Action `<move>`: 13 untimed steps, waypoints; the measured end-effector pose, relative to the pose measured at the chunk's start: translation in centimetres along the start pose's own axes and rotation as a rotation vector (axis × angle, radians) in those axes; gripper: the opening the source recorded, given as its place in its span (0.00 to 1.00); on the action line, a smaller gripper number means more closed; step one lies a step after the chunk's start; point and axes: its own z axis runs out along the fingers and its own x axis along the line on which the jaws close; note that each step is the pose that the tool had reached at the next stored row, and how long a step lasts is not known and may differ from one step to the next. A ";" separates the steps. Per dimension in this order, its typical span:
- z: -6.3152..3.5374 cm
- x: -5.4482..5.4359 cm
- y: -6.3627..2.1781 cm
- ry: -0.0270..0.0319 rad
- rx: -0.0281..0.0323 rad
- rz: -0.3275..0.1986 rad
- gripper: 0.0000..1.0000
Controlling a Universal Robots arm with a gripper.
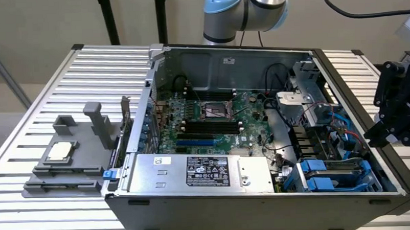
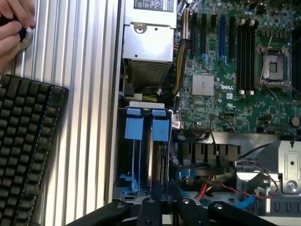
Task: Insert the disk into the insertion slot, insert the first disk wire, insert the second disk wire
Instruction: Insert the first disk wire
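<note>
I am holding my gripper (image 1: pixel 389 124) up high at the exterior view's right, just over the edge of the open computer case (image 1: pixel 263 215). The case is lying on its side with no lid on, so I am able to reach in from above.

I cannot tell if my gripper is spread or pressed together, but I see nothing between its fingers.

The insertion slot (image 2: pixel 141 155) is sitting in the corner of the case, right under my wrist camera. I think I am hanging here so I am lined up with it. 2 blue tabs (image 2: pixel 160 128) are standing side by side at one end of the slot, and I think they are there to slide things in and out.

I am not seeing the disk for sure. A flat grey thing is standing on its edge under 1 of the tabs, and that may be it.

Some thin wires (image 2: pixel 207 188) are lying just beside the slot. I think they are lying that close so they can reach a disk in there.

The silver box (image 2: pixel 148 42) is sitting next to the slot. A keyboard (image 2: pixel 23 141) is lying on the table beside the case, and a person's hand (image 2: pixel 11 28) is near its far end, well apart from the slot. A grey stand (image 1: pixel 69 150) is sitting on the table at the exterior view's left.
</note>
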 end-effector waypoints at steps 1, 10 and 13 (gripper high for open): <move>0.18 0.0 -0.03 0.0001 0.0000 0.000 0.14; 1.84 -0.7 -0.37 0.0003 -0.0002 -0.003 0.11; 2.41 -1.0 -0.44 0.0003 -0.0003 -0.004 0.11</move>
